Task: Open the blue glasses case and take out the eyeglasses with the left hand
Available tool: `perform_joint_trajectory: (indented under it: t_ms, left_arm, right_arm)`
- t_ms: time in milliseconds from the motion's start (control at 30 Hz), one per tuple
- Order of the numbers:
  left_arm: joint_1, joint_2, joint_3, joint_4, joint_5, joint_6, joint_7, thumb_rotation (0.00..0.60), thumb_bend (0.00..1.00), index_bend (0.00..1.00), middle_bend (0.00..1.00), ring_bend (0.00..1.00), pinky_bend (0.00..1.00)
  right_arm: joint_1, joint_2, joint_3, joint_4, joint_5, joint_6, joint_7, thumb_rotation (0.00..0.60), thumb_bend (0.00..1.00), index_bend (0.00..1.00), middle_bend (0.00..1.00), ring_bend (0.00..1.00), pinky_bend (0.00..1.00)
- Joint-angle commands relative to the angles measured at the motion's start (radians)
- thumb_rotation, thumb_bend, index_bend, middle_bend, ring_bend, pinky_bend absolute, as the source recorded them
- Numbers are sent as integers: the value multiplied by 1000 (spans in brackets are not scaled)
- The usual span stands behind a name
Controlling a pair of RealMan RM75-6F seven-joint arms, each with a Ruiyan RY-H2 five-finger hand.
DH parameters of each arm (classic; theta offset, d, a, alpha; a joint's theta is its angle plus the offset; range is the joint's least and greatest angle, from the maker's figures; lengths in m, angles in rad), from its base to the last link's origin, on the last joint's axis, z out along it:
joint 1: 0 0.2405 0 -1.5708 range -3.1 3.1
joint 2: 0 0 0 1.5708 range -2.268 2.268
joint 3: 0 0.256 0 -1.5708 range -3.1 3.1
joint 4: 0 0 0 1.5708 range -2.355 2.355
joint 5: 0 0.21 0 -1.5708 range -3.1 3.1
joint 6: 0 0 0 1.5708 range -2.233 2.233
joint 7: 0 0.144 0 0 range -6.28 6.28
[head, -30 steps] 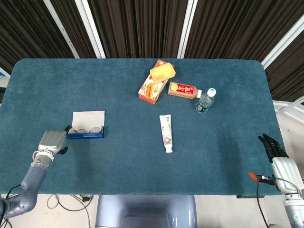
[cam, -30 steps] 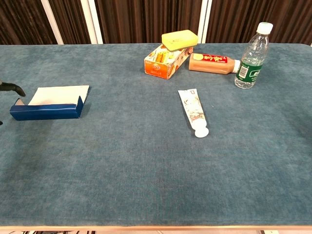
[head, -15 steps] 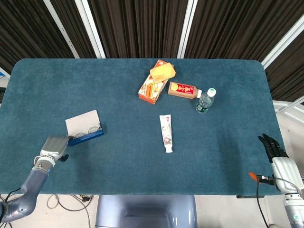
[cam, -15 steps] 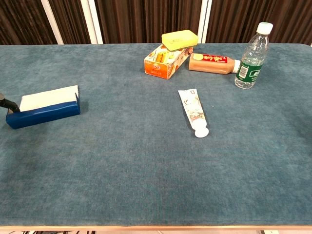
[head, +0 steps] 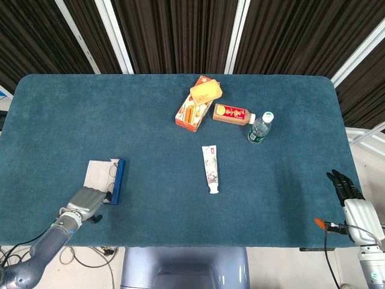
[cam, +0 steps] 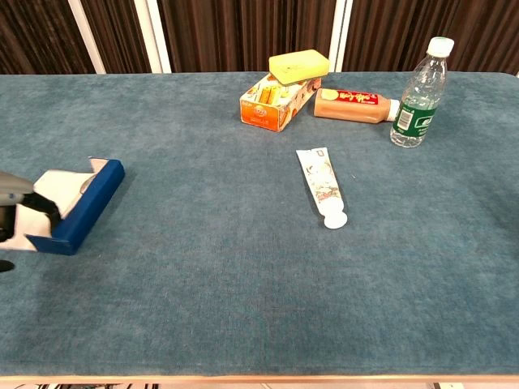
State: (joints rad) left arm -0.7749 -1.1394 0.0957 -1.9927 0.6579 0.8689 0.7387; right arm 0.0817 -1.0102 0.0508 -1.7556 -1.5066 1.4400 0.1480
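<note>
Left hand [head: 89,201]: fingers on the near end of the case [head: 115,181].
Case: open, long axis running away from the hand.
Glasses [head: 110,175]: inside.
Tube [head: 210,169]: well right of the case.

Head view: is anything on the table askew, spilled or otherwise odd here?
Nothing spilled. The open blue glasses case lies turned end-on to the front edge, the eyeglasses inside it, the left hand at its near end. The brown bottle lies on its side, and a yellow block sits tilted atop the orange box.

a teal felt-covered table [head: 150,211] fills the view. behind it hang dark pleated curtains [head: 174,33] crossed by white slanted bars [head: 117,36].
</note>
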Motion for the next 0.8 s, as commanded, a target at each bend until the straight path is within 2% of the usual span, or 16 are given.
perform_joint_trajectory:
  t_ms: [33,333,600,800]
  left_arm:
    - [-23,-27,-10,-10,-13,-1,8,600,317,287,901,750,859]
    - [-82,-113,-52,3,-57,36,11,600,318,284,917,766,874]
    - [-42,-78,-113,-5,40,94,-121,600,318,292,944,791,902]
    - [-35,-54,-149,76,61,80,-214,600,317,202,943,791,901]
  right_arm:
    - [0,0,0,0,1,-1,1,600,119,0,0,0,186]
    - [0,2,0,1,0,0,6,600,119,0,0,0,186]
    - [1,2,0,1,0,-3,9,600,119,0,0,0,186]
    - [2,2,-1,-3,0,-4,4,600,119,0,0,0,186]
